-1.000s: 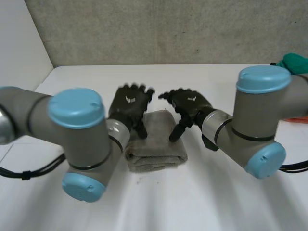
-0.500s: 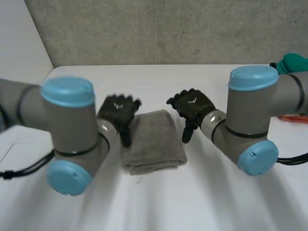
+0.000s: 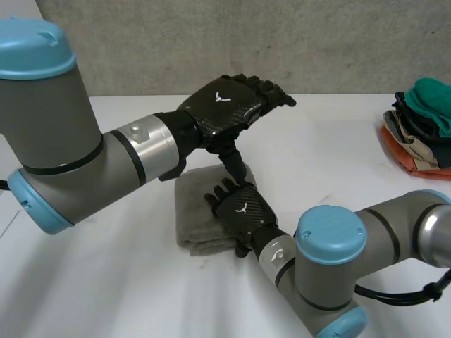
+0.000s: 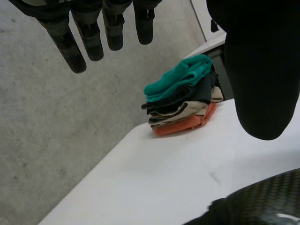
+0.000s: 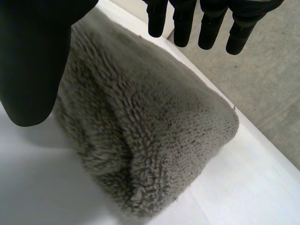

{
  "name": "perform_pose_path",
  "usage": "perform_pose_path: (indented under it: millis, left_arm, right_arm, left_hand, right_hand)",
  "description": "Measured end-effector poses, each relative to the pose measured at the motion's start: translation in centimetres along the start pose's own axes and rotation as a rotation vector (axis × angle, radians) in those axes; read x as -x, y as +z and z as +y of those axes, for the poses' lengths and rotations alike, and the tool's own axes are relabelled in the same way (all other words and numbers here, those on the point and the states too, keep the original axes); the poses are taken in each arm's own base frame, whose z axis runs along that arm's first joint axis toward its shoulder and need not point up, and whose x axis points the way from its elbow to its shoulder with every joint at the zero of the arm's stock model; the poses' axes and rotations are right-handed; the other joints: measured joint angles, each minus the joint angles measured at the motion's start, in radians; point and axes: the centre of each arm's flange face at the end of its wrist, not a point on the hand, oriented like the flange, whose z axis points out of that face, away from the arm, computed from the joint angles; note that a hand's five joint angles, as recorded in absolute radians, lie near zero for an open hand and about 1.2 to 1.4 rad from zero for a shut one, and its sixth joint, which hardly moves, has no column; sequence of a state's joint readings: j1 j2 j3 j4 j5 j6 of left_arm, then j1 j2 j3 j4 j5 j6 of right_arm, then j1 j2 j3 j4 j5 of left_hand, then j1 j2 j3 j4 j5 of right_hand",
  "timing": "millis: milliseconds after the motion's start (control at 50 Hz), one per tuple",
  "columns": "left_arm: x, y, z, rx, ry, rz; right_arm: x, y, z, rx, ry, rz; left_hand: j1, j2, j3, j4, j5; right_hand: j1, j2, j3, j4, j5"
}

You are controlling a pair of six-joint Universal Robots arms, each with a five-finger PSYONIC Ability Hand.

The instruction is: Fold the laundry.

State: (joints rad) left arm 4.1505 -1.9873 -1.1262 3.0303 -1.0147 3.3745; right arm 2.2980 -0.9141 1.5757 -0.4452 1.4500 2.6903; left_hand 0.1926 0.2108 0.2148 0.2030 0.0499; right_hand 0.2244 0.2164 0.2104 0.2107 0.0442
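A grey fluffy towel (image 3: 196, 208), folded into a thick pad, lies on the white table (image 3: 331, 162). My left hand (image 3: 229, 105) hangs in the air above the towel's far edge, open, its straight fingers (image 4: 89, 33) holding nothing. My right hand (image 3: 241, 210) is over the towel's near right part and is open too. In the right wrist view the towel (image 5: 150, 140) spreads under the palm, the straight fingers (image 5: 211, 18) reaching past its far edge. I cannot tell whether the palm touches the cloth.
A pile of folded clothes (image 3: 419, 130) with a green piece on top sits at the table's right edge, also seen past my left hand's fingertips as a stack (image 4: 183, 98). A grey wall stands behind the table.
Both hands have left the towel's left and right sides. The left hand rose and swung to the right above it. The right arm dropped to the near side, its hand now over the towel.
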Motion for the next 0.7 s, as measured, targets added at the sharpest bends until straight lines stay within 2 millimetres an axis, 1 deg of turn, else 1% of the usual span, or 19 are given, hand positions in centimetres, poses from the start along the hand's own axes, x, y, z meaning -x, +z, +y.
perform_pose_path:
  millis: [120, 240, 320, 400, 520, 560, 580, 600, 640, 680, 700]
  left_arm:
    - [-0.2, 0.4, 1.0, 0.024, -0.011, 0.004]
    - [-0.3, 0.5, 1.5, 0.032, -0.017, 0.003]
    - [-0.3, 0.5, 1.5, 0.033, -0.019, 0.004]
    - [-0.3, 0.5, 1.5, 0.033, -0.021, 0.005]
    - [-0.2, 0.5, 1.5, 0.034, -0.023, 0.002]
    - [-0.1, 0.5, 1.5, 0.035, -0.024, 0.001]
    - [0.0, 0.5, 1.6, 0.035, -0.024, 0.0]
    - [0.0, 0.5, 1.6, 0.036, -0.025, -0.002]
    - [0.1, 0.4, 1.6, 0.037, -0.026, -0.003]
    - [0.1, 0.4, 1.6, 0.037, -0.026, -0.004]
    - [0.1, 0.4, 1.6, 0.038, -0.027, -0.005]
  right_arm:
    - [0.1, 1.4, 0.8, -0.03, -0.053, 0.019]
    - [0.0, 2.5, 1.1, -0.046, -0.09, 0.03]
    - [-0.2, 3.0, 0.9, -0.059, -0.093, 0.037]
    - [-0.4, 3.4, 0.6, -0.073, -0.093, 0.043]
    - [-0.6, 4.0, 0.4, -0.086, -0.088, 0.049]
    - [-0.6, 4.2, 0.3, -0.09, -0.087, 0.05]
    - [-0.7, 4.3, 0.3, -0.093, -0.086, 0.05]
    - [-0.7, 4.4, 0.3, -0.095, -0.086, 0.05]
    - [-0.7, 4.6, 0.3, -0.099, -0.086, 0.05]
    - [-0.7, 4.8, 0.3, -0.102, -0.086, 0.05]
    - [-0.7, 4.9, 0.4, -0.104, -0.086, 0.051]
  left_hand:
    - [0.0, 0.0, 0.0, 0.0, 0.0]
    - [0.0, 0.0, 0.0, 0.0, 0.0]
    - [0.0, 0.0, 0.0, 0.0, 0.0]
    - [0.0, 0.0, 0.0, 0.0, 0.0]
    - [0.0, 0.0, 0.0, 0.0, 0.0]
    - [0.0, 0.0, 0.0, 0.0, 0.0]
    - [0.0, 0.0, 0.0, 0.0, 0.0]
    - [0.0, 0.0, 0.0, 0.0, 0.0]
    - [0.0, 0.0, 0.0, 0.0, 0.0]
    - [0.0, 0.0, 0.0, 0.0, 0.0]
    - [0.0, 0.0, 0.0, 0.0, 0.0]
  right_hand:
    - [0.0, 0.0, 0.0, 0.0, 0.0]
    - [0.0, 0.0, 0.001, 0.001, 0.0]
    - [0.004, 0.009, 0.025, 0.028, 0.016]
    - [0.074, 0.09, 0.099, 0.098, 0.09]
    - [0.125, 0.118, 0.145, 0.145, 0.125]
    - [0.189, 0.183, 0.204, 0.205, 0.18]
    - [0.266, 0.263, 0.277, 0.272, 0.242]
    - [0.357, 0.359, 0.369, 0.368, 0.321]
    - [0.611, 0.641, 0.638, 0.636, 0.579]
    - [0.757, 0.849, 0.844, 0.843, 0.796]
    - [0.786, 0.91, 0.913, 0.919, 0.852]
